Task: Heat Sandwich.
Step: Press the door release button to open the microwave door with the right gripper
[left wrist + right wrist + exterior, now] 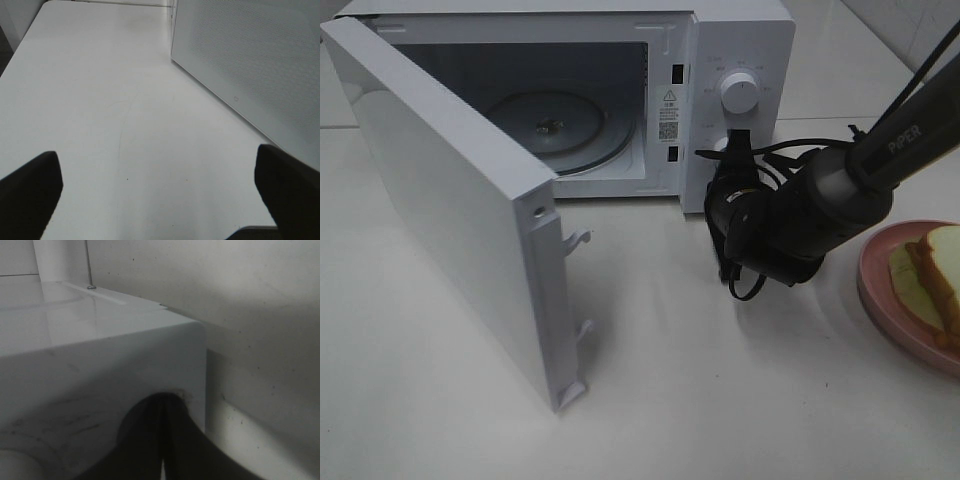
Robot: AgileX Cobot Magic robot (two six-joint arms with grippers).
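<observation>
The sandwich (940, 272) lies on a round pink plate (885, 300) at the right edge of the table, partly cut off by the frame. The white microwave (745, 40) stands at the back with its door (450, 220) swung wide open and a glass turntable (555, 125) inside. My right gripper (728, 148) is shut and empty, pressed up to the microwave's control panel below the upper knob (738, 92). In the right wrist view the right gripper (162, 410) has its fingers together against the white casing (100, 365). My left gripper (160, 200) is open over bare table.
The open door juts far forward over the left half of the table; its outer face (260, 65) shows beside my left gripper. Black cables hang around the right wrist (770, 215). The right arm lies between the microwave and the plate.
</observation>
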